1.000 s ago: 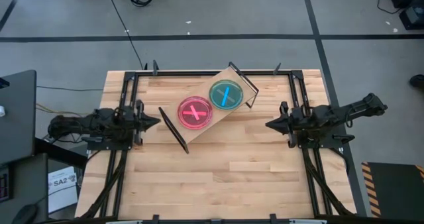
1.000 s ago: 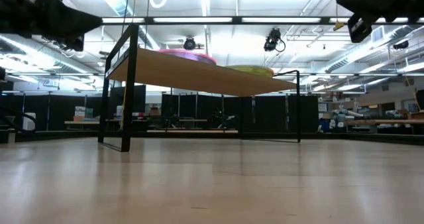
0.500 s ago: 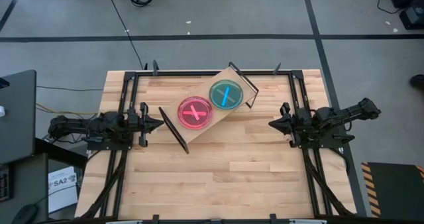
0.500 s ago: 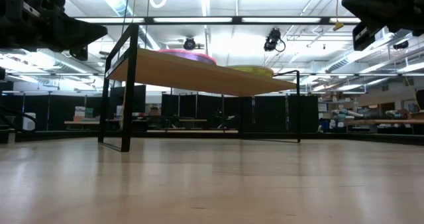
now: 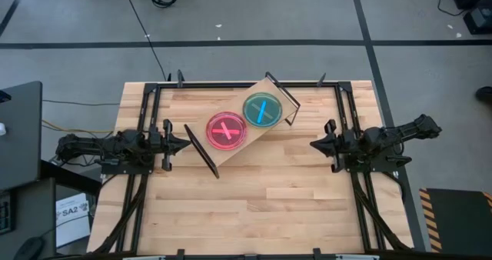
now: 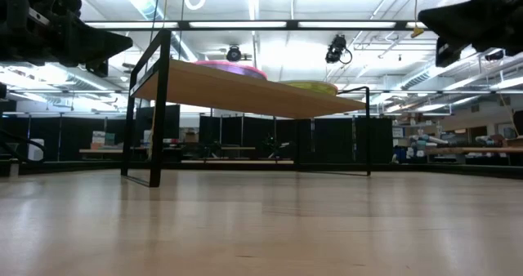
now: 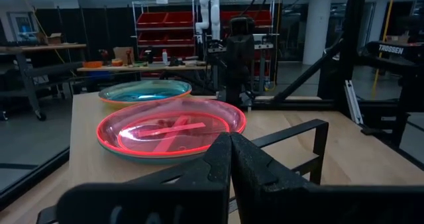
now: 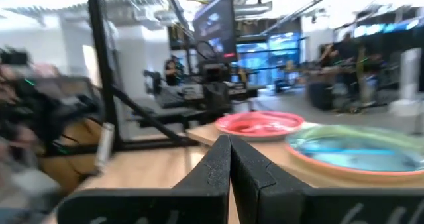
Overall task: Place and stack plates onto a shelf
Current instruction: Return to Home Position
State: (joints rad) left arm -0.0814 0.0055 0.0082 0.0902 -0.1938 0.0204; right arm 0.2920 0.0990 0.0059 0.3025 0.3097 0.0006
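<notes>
The shelf (image 5: pixel 244 121), a light wooden board on black wire legs, stands slantwise on the table's far middle. Two stacks of plates rest on its top: one with a pink plate (image 5: pixel 226 131) uppermost, one with a blue-green plate (image 5: pixel 260 109) uppermost. The pink stack (image 7: pixel 169 128) lies nearer my left gripper, the blue-green stack (image 8: pixel 361 148) nearer my right. My left gripper (image 5: pixel 184 141) is shut, level, at the table's left side, off the shelf's left end. My right gripper (image 5: pixel 312 145) is shut at the table's right side. Neither holds anything.
Black frame rails (image 5: pixel 146 106) run along the table's left, right and far edges beside both arms. Bare slatted tabletop (image 5: pixel 254 206) lies between the shelf and the near edge. A dark monitor (image 5: pixel 19 133) stands off the table's left side.
Both arms have sunk a little. My right gripper has also tipped and rolled slightly. The shelf and both plate stacks have kept still. Both grippers stay shut.
</notes>
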